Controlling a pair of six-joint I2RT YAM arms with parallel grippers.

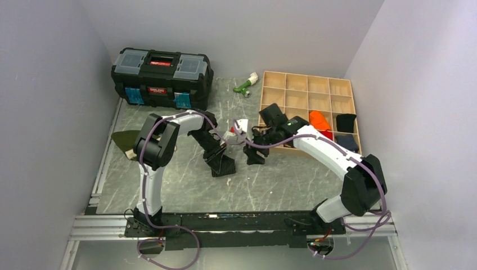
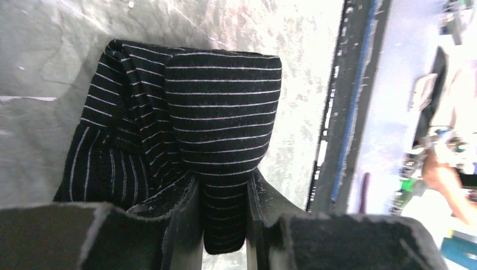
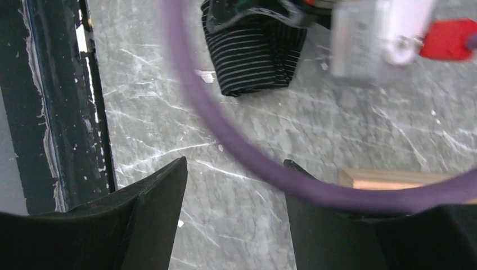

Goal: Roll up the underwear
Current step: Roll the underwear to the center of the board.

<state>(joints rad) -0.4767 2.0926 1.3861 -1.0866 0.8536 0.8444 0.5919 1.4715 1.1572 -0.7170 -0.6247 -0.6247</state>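
Two arms: bolted at the desk's (image 1: 270, 185) 6 o'clock edge, both bent inward so that they meet over one small garment near the middle.
Left fingers (image 2: 183, 225): closed down to a narrow gap on a doubled fold of the underwear (image 2: 219, 112). The striped cloth fills the space between them. This looks like a pinch that keeps the turned-over edge together so the roll cannot spring open.
Right fingers (image 3: 169, 191): spread wide with only bare desk between them, gripping nothing. They sit at about 3 o'clock of the garment, near it but apart, probably ready to press or tuck the loose side.
Purple cable (image 3: 225, 140): loops across the right wrist view and hides part of the desk.
Underwear, place: just toward 7 o'clock of the desk's centre, lying on the surface under the left wrist.
Underwear, look: black soft knit with fine pale stripes. One rounded, thick lobe is folded over flatter layers whose stripes run at a different angle. It is bunched and partly rolled, not yet a tight cylinder, I judge.
Olive green garment (image 1: 125, 138): at the 9 o'clock edge, well apart from the work.
Wooden tray (image 1: 306, 75): at 1 to 2 o'clock. Its compartments hold an orange item (image 1: 319, 119) and some dark cloth.
Black toolbox (image 1: 162, 76): at the far 11 o'clock corner, lid shut.
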